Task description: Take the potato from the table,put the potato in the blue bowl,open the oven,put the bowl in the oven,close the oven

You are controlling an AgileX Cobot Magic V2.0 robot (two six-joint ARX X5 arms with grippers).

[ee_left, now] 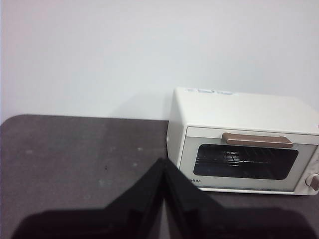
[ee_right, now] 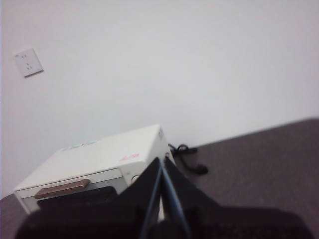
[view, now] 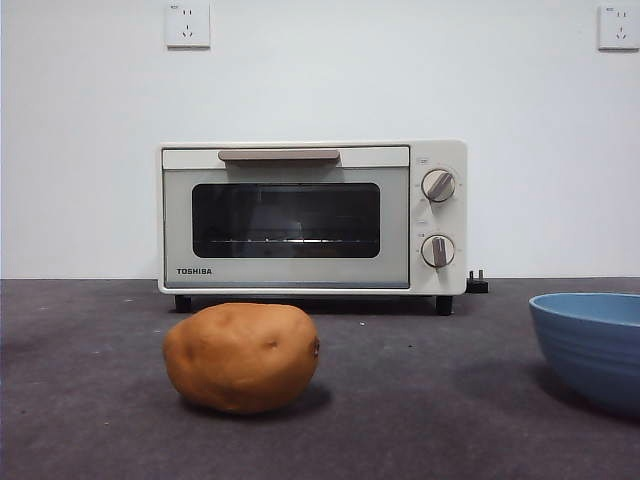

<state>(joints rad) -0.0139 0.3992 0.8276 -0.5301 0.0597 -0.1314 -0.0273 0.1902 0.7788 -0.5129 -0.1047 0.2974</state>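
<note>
Nearest you lies the large oval orange-brown potato (view: 242,357), smooth-skinned with a few dark eyes, resting on the dark grey, matte, speckled table (view: 420,420) in front of the cream-white toaster oven (view: 312,218), whose dark glass door is shut under its beige bar handle (view: 279,155). Well off to one side sits the round, faintly ridged blue bowl (view: 592,345), cut by the picture's edge. Your left gripper (ee_left: 164,167) and right gripper (ee_right: 160,167) both hang high with jaws pressed together, holding nothing. Nothing has been grasped yet, so spread one gripper wide, come straight down and close across the potato's narrower width; its rounded skin will likely slip under an off-centre pinch.
</note>
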